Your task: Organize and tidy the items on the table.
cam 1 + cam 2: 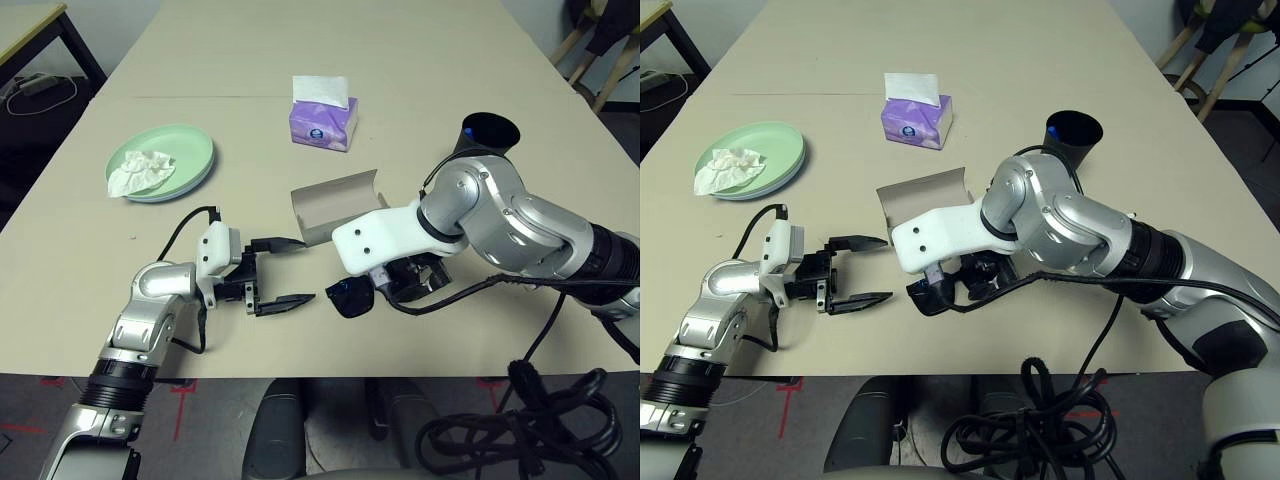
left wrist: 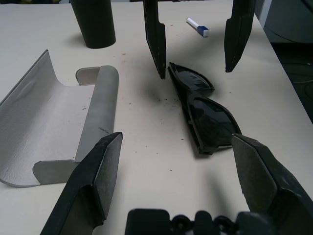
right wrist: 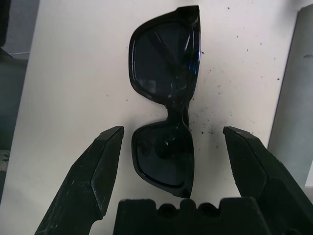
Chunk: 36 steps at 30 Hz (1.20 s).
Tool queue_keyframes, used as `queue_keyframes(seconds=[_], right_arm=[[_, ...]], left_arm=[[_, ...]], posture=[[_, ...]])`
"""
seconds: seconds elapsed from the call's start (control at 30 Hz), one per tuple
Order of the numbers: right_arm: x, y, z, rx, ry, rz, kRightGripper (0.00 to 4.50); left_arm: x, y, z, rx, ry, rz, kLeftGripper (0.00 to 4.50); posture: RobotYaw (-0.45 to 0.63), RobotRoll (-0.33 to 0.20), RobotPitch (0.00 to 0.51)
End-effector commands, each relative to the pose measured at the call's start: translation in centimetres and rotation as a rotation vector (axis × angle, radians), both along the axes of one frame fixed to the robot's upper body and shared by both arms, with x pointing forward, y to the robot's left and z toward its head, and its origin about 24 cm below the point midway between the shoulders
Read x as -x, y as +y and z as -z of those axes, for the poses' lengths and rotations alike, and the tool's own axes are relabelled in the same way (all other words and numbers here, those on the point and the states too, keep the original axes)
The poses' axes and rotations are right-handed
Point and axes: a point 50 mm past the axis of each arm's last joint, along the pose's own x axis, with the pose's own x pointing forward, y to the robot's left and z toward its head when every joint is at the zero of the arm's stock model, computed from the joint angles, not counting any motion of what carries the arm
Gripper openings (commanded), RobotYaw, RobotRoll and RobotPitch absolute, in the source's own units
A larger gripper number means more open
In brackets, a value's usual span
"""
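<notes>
black sunglasses (image 3: 166,103), grey case (image 1: 338,205), mint plate (image 1: 162,162)

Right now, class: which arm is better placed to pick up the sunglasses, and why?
Right. The right gripper hangs open directly over the folded sunglasses, fingers either side. The left gripper sits beside them, aimed level.
</notes>
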Motion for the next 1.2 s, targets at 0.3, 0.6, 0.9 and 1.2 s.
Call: queue_keyframes(seconds=[0.3, 0.6, 0.9, 1.2], right_arm=[[-0.7, 0.7, 0.6, 0.013, -0.009, -0.019, 4.5], [-1.0, 0.9, 1.0, 0.027, -0.028, -0.041, 4.5], [-1.1, 1.1, 1.5, 0.03, -0.043, -0.055, 4.5], [-1.1, 1.0, 1.9, 0.035, -0.029, -0.051, 4.5]], left_arm=[[0.4, -0.4, 0.2, -0.02, -0.005, 0.018, 4.47], [0.4, -0.4, 0.1, -0.023, -0.008, 0.017, 4.47], [0.3, -0.4, 0.0, -0.027, -0.011, 0.017, 4.47], [0.4, -0.4, 0.0, -0.027, -0.011, 0.012, 4.47]], posture=[[0.16, 0.0, 0.195], [0.16, 0.0, 0.194], [0.17, 0.0, 0.192], [0.17, 0.0, 0.193]])
